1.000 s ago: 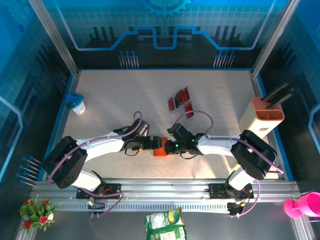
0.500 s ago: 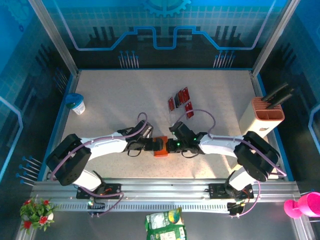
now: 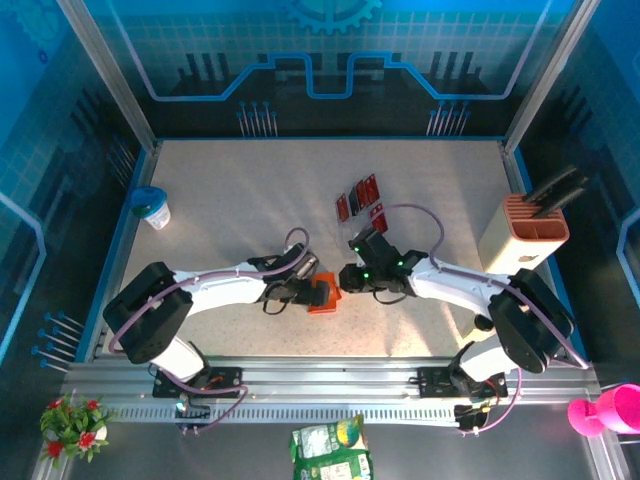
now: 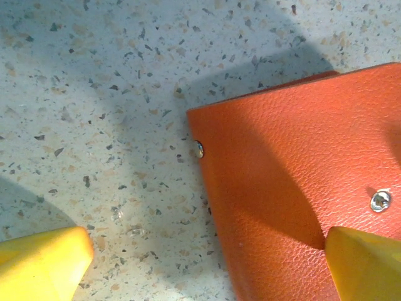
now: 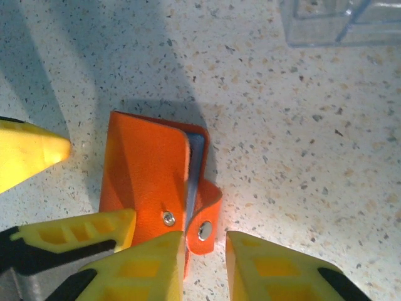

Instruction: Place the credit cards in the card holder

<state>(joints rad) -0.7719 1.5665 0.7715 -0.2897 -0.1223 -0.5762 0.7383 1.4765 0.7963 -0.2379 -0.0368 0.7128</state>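
Observation:
The orange card holder point(image 3: 322, 294) lies on the speckled table between both grippers. In the right wrist view the card holder point(image 5: 147, 169) stands slightly ajar, grey-blue showing in the slit, and its snap flap point(image 5: 204, 227) sticks out. My right gripper point(image 5: 203, 260) is narrowly open above that flap, with a gap on the right side. My left gripper point(image 4: 203, 266) is wide open; one fingertip point(image 4: 363, 263) is over the holder point(image 4: 294, 188), the other point(image 4: 44, 260) over bare table. Red and black credit cards point(image 3: 360, 200) lie farther back. In the top view, the left gripper point(image 3: 308, 290) and right gripper point(image 3: 347, 277) flank the holder.
A salmon-and-white box with black tools point(image 3: 530, 225) stands at the right edge. A small blue-lidded cup point(image 3: 152, 207) sits at the far left. A clear plastic piece point(image 5: 338, 25) lies just beyond the holder, by the cards.
The right gripper has parted from shut and shifted back and to the right. The left arm has moved slightly lower over the holder. The holder has shifted slightly.

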